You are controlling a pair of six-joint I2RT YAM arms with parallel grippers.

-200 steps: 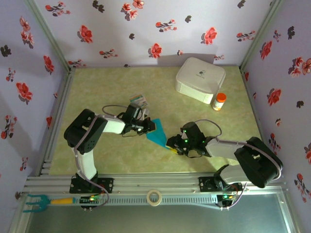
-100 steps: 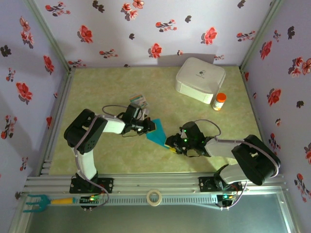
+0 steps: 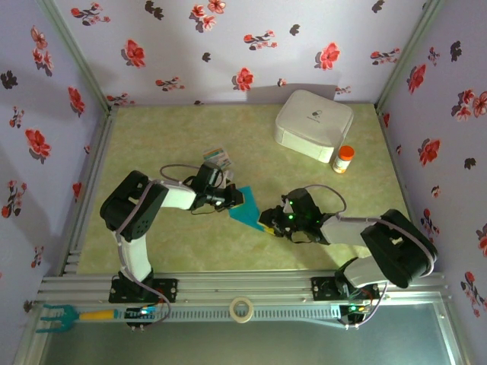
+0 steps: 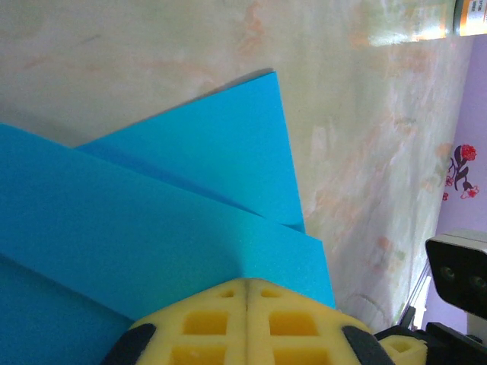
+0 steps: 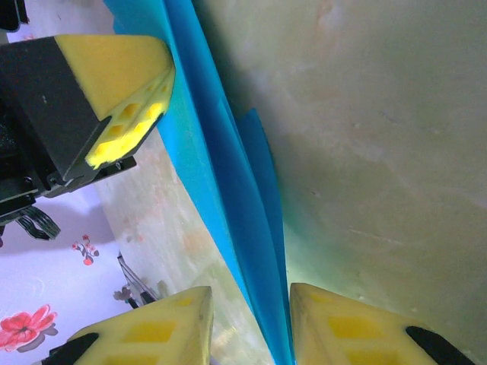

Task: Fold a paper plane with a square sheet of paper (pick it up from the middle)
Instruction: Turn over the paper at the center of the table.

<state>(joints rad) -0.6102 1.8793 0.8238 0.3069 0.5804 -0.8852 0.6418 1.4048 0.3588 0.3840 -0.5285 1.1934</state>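
The square sheet of paper (image 3: pixel 245 211) is bright turquoise, creased into a narrow pointed shape, and sits at the table's middle between the two arms. My left gripper (image 3: pixel 234 200) is shut on its left end. In the left wrist view the yellow fingertips (image 4: pixel 247 283) meet tightly, with the layered blue paper (image 4: pixel 152 220) fanning out beyond them. My right gripper (image 3: pixel 266 224) is at the paper's right end. In the right wrist view it (image 5: pixel 251 293) is open and straddles the paper (image 5: pixel 228 198), which stands on edge against the right finger. The left gripper's finger (image 5: pixel 125 84) shows at the far end.
A white rounded box (image 3: pixel 313 124) stands at the back right with an orange pill bottle (image 3: pixel 344 159) beside it. A small printed card (image 3: pixel 218 158) lies just behind the left gripper. A tape roll (image 3: pixel 242 309) and a teal-headed tool (image 3: pixel 57 315) rest on the front rail.
My right gripper has crept a little left along the paper and its jaws have narrowed around it. The left arm and the paper have stayed put.
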